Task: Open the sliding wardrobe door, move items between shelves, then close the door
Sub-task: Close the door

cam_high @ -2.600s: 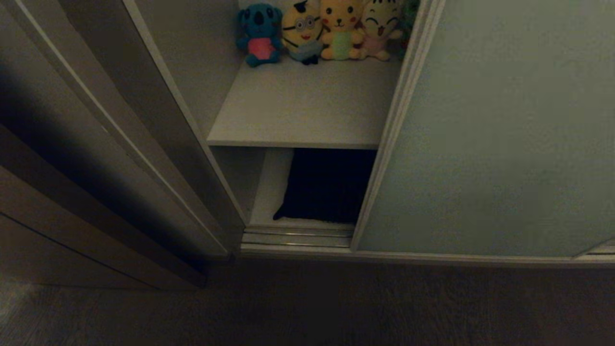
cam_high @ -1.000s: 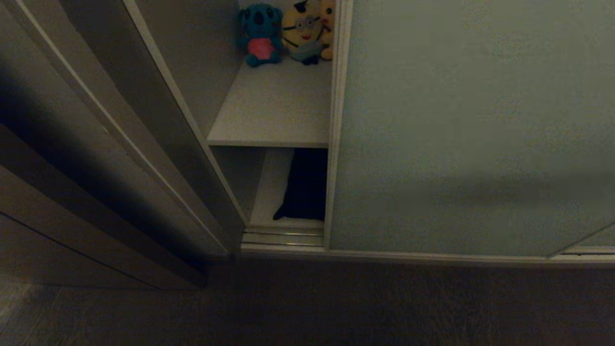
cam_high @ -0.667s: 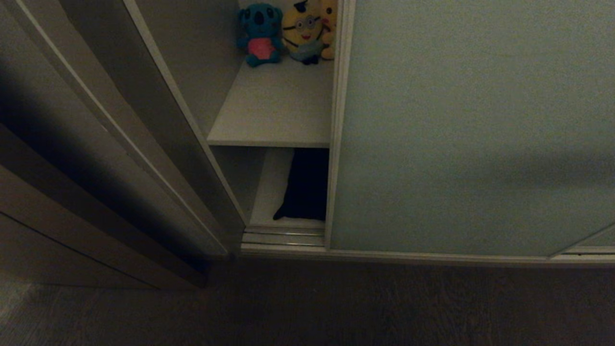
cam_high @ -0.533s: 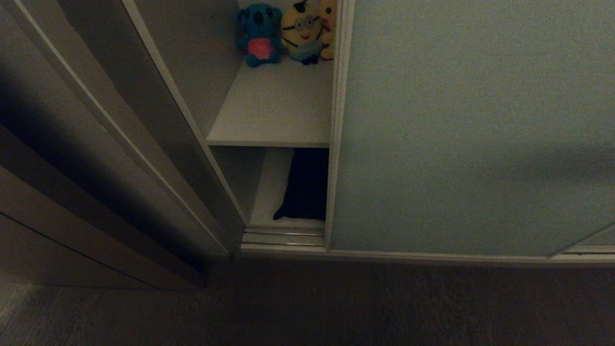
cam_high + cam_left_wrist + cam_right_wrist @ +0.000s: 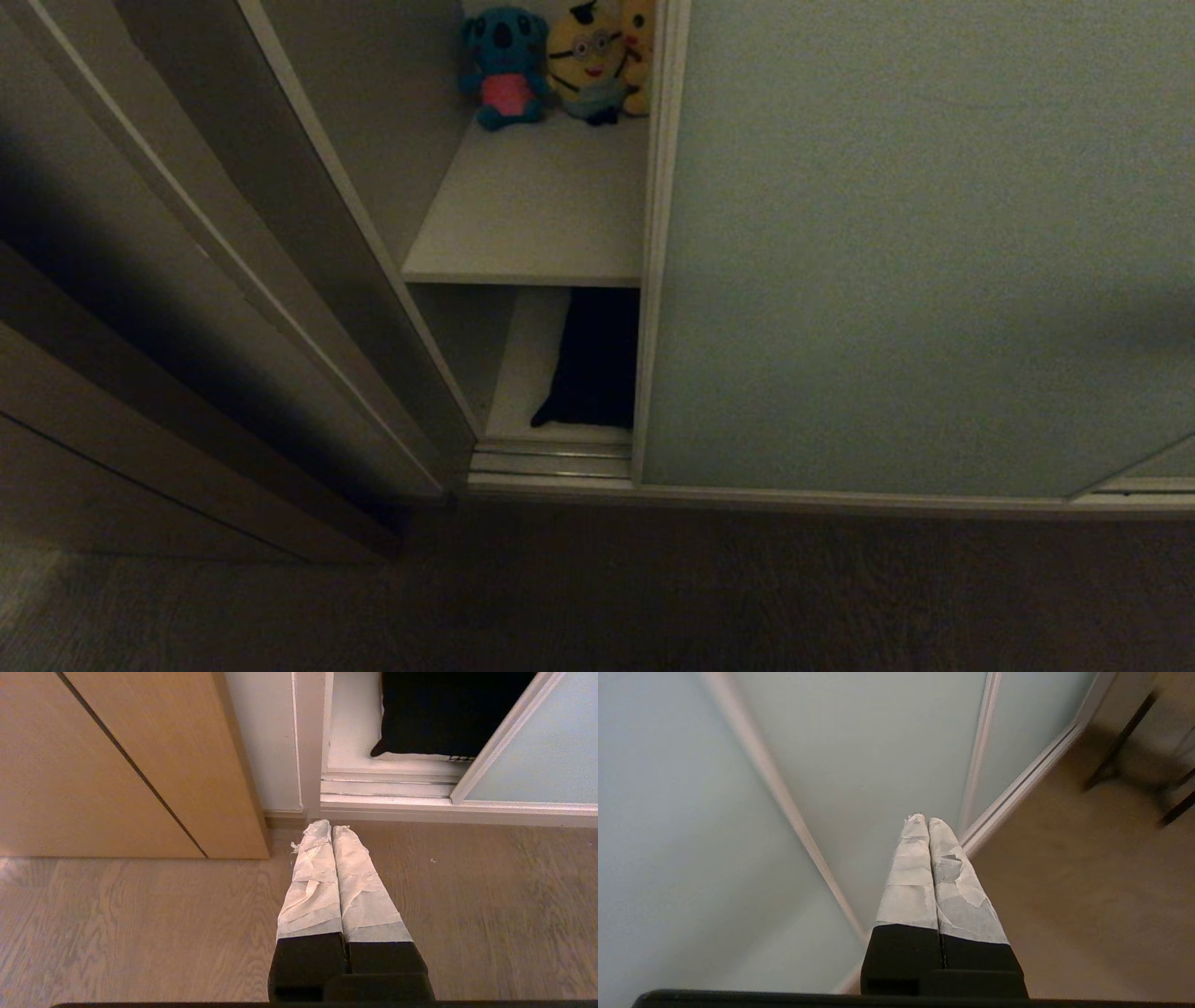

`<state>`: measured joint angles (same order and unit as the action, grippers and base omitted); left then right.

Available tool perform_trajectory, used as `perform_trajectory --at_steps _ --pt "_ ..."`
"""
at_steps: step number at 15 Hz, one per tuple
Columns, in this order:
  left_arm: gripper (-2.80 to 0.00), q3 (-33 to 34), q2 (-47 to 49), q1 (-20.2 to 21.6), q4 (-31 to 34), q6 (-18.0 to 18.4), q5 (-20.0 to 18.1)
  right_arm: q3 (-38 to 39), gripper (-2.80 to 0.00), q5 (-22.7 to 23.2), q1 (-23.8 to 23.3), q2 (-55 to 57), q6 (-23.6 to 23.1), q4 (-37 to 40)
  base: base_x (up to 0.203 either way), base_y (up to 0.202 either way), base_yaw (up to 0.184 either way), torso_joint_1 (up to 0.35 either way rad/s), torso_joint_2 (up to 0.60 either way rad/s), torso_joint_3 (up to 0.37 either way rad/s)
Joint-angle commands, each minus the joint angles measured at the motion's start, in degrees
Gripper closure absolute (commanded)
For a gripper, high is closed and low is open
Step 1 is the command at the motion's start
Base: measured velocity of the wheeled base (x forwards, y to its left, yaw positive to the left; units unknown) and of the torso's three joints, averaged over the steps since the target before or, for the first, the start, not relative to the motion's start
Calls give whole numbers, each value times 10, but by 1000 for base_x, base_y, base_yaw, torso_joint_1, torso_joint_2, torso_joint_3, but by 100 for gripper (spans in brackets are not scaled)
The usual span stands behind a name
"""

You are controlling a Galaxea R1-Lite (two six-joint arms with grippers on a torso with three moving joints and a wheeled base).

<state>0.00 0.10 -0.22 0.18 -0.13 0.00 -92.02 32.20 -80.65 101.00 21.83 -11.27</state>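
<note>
The sliding wardrobe door [image 5: 915,252], pale grey-green with a thin light frame, covers most of the wardrobe and leaves a narrow opening at its left. In that opening a black folded garment [image 5: 593,364] lies on the lower shelf [image 5: 527,364], under the upper shelf [image 5: 532,215]. Neither arm shows in the head view. My left gripper [image 5: 331,826] hangs shut and empty over the floor, just short of the bottom track, with the black garment [image 5: 444,714] beyond. My right gripper [image 5: 927,819] is shut and empty, pointing at the door [image 5: 668,788] near its lower frame.
Plush toys [image 5: 551,61] sit at the back of the upper shelf. A brown wooden side panel [image 5: 140,373] stands left of the opening. The bottom track [image 5: 551,462] runs along the wood floor [image 5: 653,597]. Dark furniture legs [image 5: 1125,742] stand on the floor to the right.
The door slid left, narrowing the opening and hiding two plush toys and much of the black garment. Over the last second it has stayed put, while a shadow on it drifted off right.
</note>
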Motion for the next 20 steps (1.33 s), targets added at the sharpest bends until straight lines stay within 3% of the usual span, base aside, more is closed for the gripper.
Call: perform_trajectory --at_steps 1,5,7,10,20 --pt "0 0 1 0 0 0 0 -39 0 2 22 55 46 1 0 0 0 0 0 0" --pt "0 0 1 0 0 0 0 -116 0 4 62 106 86 36 0 0 0 0 0 0" --pt "0 0 1 0 0 0 0 -154 0 38 74 125 88 89 0 0 0 0 0 0" --pt "0 0 1 0 0 0 0 -168 0 101 73 142 88 99 0 0 0 0 0 0" --pt "0 0 1 0 0 0 0 -183 0 145 89 189 88 80 0 0 0 0 0 0"
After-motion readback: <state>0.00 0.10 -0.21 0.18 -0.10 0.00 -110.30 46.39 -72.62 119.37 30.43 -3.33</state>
